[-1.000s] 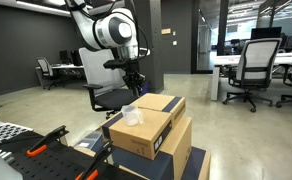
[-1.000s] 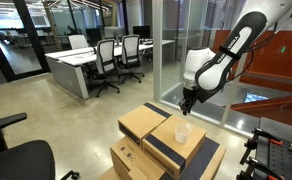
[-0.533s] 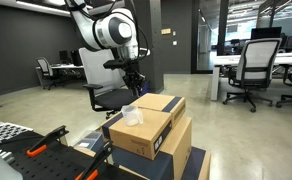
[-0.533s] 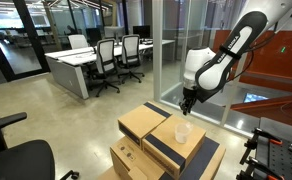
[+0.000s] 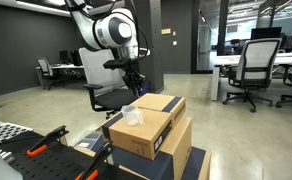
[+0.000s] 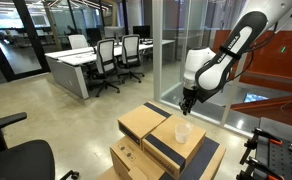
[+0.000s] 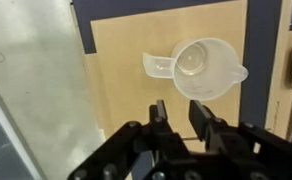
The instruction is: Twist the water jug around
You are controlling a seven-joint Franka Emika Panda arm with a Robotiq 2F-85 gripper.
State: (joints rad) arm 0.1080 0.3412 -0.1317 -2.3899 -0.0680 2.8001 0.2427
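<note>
The water jug (image 7: 201,68) is a small translucent whitish cup-like vessel with a side handle and a spout. It stands upright on a brown cardboard box (image 7: 121,75). In both exterior views the jug (image 5: 132,115) (image 6: 182,131) sits on top of the stacked boxes (image 5: 151,135) (image 6: 156,125). My gripper (image 7: 178,108) hangs above and just off the jug, apart from it. Its fingers stand partly drawn together with an empty gap between them. In the exterior views the gripper (image 5: 134,88) (image 6: 186,104) points down over the box top.
A black office chair (image 5: 111,97) stands behind the boxes. Desks with chairs (image 6: 111,55) fill the room beyond. The same black office chair (image 6: 21,160) is at the near corner in the other exterior view. Black and orange equipment (image 5: 36,150) lies beside the stack, and a glass wall (image 6: 171,40) is close behind the arm.
</note>
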